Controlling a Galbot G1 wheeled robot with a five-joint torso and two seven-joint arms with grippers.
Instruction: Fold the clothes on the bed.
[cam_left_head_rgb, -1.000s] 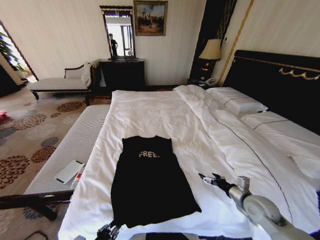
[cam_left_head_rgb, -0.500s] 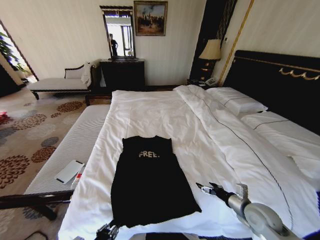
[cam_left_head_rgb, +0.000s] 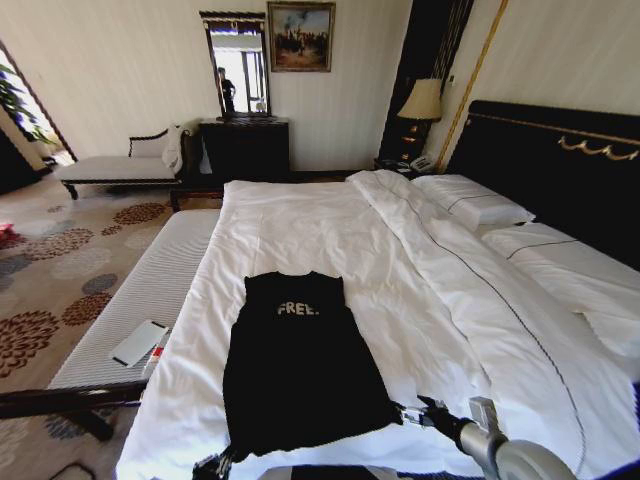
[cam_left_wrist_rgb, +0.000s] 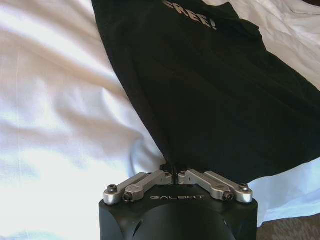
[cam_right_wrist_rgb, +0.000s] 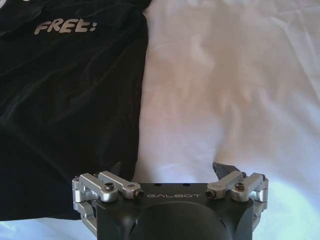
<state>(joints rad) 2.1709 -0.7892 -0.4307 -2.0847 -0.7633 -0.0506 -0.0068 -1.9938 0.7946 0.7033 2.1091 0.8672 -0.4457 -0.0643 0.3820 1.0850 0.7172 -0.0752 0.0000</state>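
The black T-shirt (cam_left_head_rgb: 300, 365) lies flat on the white bed (cam_left_head_rgb: 330, 225) by its near long edge in the head view, sleeves tucked in so it reads as a long soft rectangle, the white "FREE!" lettering towards the far side; the left gripper (cam_left_head_rgb: 213, 465) sits at the shirt's near left corner, and the right gripper (cam_left_head_rgb: 408, 414) (on a grey metal arm) sits at the near right corner, beside the hem; a dark headboard (cam_left_head_rgb: 560, 170) with gold trim rises on the right.

In the left wrist view the left gripper (cam_left_wrist_rgb: 175, 175) has its fingers drawn together, pinching a bunched corner of the shirt (cam_left_wrist_rgb: 220, 95), whose cloth fans out from that point over the creased sheet (cam_left_wrist_rgb: 55, 115).

In the right wrist view the right gripper (cam_right_wrist_rgb: 170, 172) stands spread wide with nothing between its fingers; the shirt (cam_right_wrist_rgb: 70, 100) covers one side, smooth white sheet (cam_right_wrist_rgb: 235, 85) the other.
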